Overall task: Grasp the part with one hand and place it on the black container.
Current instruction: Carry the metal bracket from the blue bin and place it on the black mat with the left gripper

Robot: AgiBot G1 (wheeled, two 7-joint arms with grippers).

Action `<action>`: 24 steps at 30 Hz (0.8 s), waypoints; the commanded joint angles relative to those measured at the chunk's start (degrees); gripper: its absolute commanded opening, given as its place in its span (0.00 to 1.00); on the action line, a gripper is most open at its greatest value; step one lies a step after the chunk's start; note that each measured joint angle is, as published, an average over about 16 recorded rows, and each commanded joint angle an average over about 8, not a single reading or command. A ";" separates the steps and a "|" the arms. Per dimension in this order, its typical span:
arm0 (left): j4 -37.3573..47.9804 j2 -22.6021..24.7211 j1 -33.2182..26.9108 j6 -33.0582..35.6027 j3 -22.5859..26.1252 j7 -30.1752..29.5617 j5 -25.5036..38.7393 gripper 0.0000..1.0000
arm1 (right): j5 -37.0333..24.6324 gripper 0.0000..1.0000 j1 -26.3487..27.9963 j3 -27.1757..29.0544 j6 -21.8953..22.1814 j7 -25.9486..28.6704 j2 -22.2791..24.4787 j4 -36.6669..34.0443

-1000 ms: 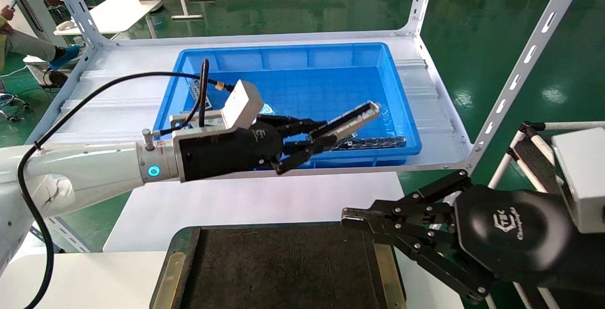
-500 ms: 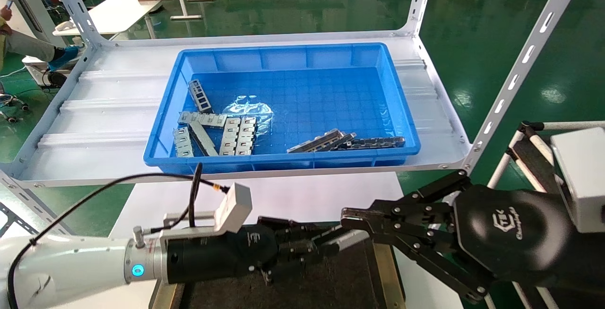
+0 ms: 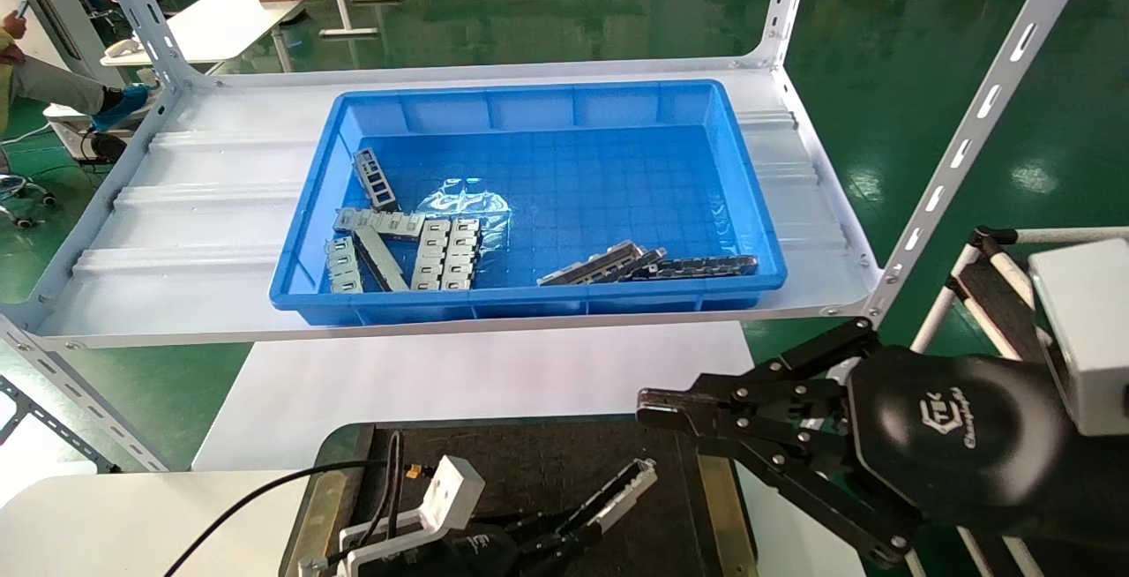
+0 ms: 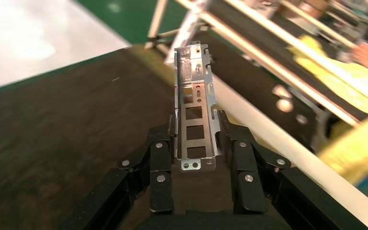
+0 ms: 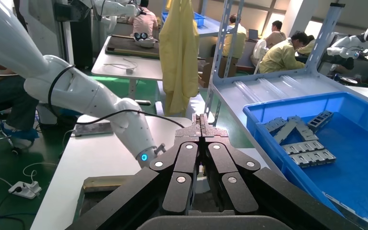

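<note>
Silver-grey ladder-like metal part (image 3: 620, 491) hangs over the wide matte black container (image 3: 529, 471), clenched by our left gripper (image 3: 578, 528); placing step. Left wrist: part (image 4: 195, 112) between the fingers (image 4: 160, 155); next we lower and release. Right wrist: right gripper (image 5: 201, 120) clenched, empty.

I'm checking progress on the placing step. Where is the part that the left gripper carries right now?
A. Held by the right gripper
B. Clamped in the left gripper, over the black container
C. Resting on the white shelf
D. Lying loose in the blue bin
B: the left gripper is shut on the part, which sticks out over the black container; the right gripper is shut and holds nothing.
</note>
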 commanded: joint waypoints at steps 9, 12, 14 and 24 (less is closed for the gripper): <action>-6.97 5.26 7.84 -23.99 -1.46 -5.54 0.81 0.00 | 0.01 0.00 0.00 -0.02 0.01 -0.01 0.01 0.00; -8.89 7.73 9.48 -32.80 -1.49 -7.13 1.62 0.00 | 0.02 0.00 0.01 -0.03 0.01 -0.01 0.01 0.00; -10.21 9.30 10.40 -38.59 -1.08 -8.35 2.13 0.00 | 0.02 0.00 0.01 -0.03 0.01 -0.01 0.01 0.00; -16.71 11.65 12.07 -56.47 7.28 -15.45 0.05 0.00 | 0.03 0.00 0.01 -0.05 0.02 -0.02 0.02 0.00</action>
